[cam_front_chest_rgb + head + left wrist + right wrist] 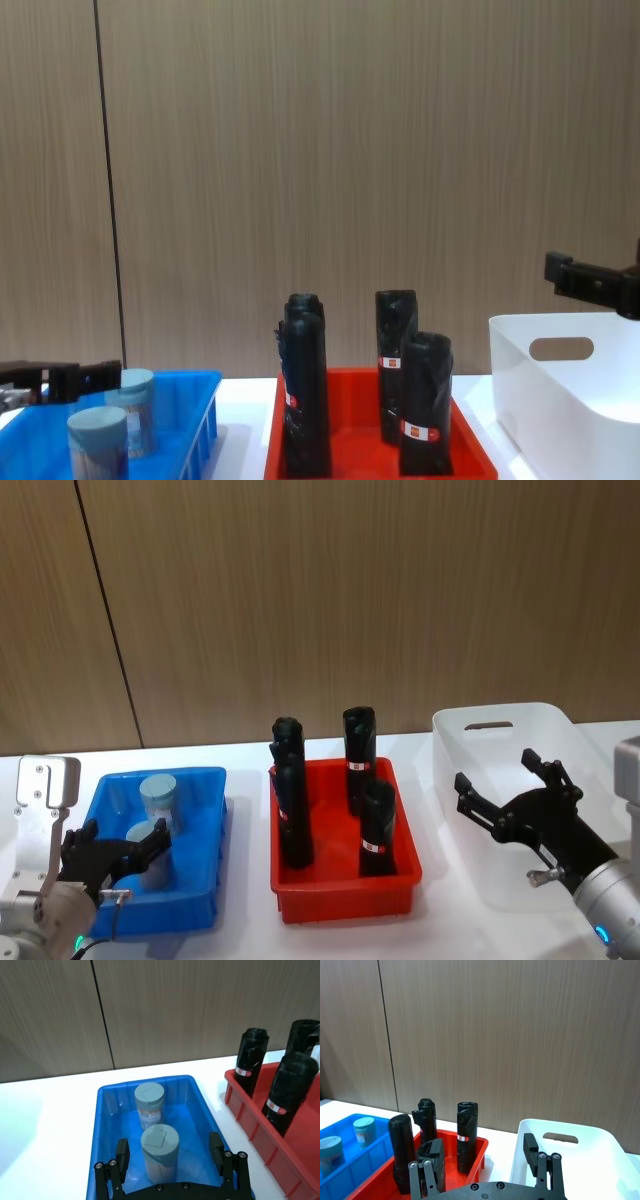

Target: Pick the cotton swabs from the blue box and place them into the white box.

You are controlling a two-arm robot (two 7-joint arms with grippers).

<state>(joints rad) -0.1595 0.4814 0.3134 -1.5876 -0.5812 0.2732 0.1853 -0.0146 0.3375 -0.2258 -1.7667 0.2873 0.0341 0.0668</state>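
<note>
Wood-grain wall panels stand behind a white surface [250, 930] that carries three containers in a row: blue box [165, 912] on the robot's left, red tray [345, 900] in the middle, white box [545, 715] on the right. Two swab jars stand upright in the blue box, each with a grey-blue lid, one behind the other and just apart: near jar [160, 1152], far jar [149, 1105]. Left gripper [169, 1149] is at the near end of the blue box, pointing forward low over the table. Its jaws are released and spread wider than a jar. In the left wrist view the near jar sits between the two fingers [122, 1155], with a gap visible on each side. Right gripper [497, 770] hangs above the near part of the white box, jaws released, grasping nothing. Four black cylinders [358, 755] with red-white tags stand upright in the red tray, two toward the back and two toward the front.
</note>
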